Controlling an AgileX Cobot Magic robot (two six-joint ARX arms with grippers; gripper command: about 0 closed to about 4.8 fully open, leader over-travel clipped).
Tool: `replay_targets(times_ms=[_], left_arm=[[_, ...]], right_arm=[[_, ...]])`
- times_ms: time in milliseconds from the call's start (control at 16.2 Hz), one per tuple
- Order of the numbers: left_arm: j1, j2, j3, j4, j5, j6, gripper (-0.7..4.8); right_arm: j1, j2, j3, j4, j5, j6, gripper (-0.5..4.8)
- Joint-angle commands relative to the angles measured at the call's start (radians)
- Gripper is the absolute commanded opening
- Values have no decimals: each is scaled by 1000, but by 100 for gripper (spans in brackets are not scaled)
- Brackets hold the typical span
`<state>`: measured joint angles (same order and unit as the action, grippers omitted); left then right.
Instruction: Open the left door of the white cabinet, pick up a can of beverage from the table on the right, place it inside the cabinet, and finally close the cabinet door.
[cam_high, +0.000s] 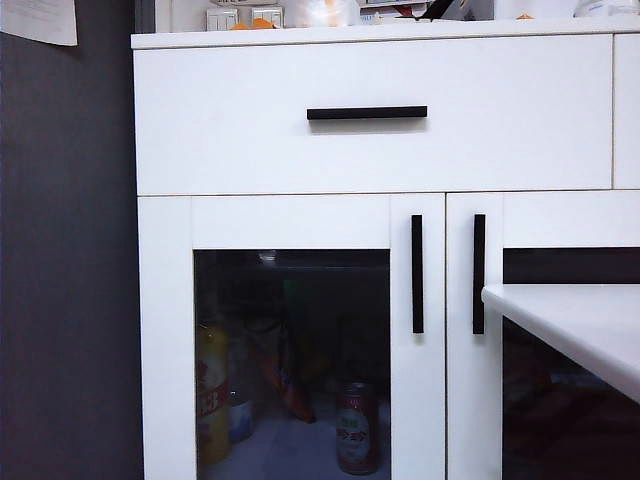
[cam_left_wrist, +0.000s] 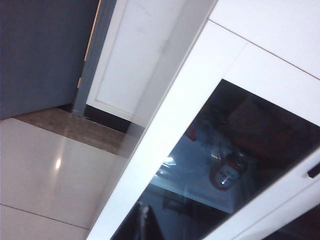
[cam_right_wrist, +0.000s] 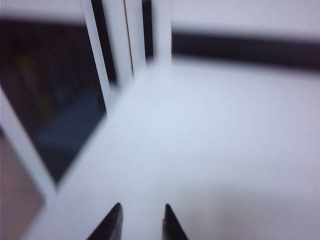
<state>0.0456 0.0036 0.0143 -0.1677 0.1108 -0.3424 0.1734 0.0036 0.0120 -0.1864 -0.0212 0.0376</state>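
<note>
Behind shut left door (cam_high: 290, 335): can of beverage (cam_high: 356, 428) dim; left gripper (cam_left_wrist: 145, 225) together; right gripper (cam_right_wrist: 141, 220) apart, blurred.

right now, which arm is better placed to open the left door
Left. The left gripper, shut, faces the left door glass; the right gripper, jaws apart, is over the table. The door is shut, a can inside.
</note>
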Motion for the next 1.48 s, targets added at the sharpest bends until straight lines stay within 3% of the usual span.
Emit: replay_targets(times_ms=[62,556,1051,1113,1360,1484], left_arm=[[-1,0,-5,-1,6,-2,-5],[-1,0,-5,-1,6,-2,-5],[-1,0,-5,-1,6,-2,-5],[-2,0,-5,1,28,27,-5],[-1,0,-5,40,2,318,-5],[-1,0,-3,61,-30,317,-5]], right_arm=[[-1,-1,-8,28,1,4,107],[-77,-1,-7,26,2,4,107],[-75,-1,-7,13,0,4,107],[-75,-1,-7,19,0,4,107],[-76,-1,-7,59,0,4,107],[-77,-1,-7,106,0,4,107]])
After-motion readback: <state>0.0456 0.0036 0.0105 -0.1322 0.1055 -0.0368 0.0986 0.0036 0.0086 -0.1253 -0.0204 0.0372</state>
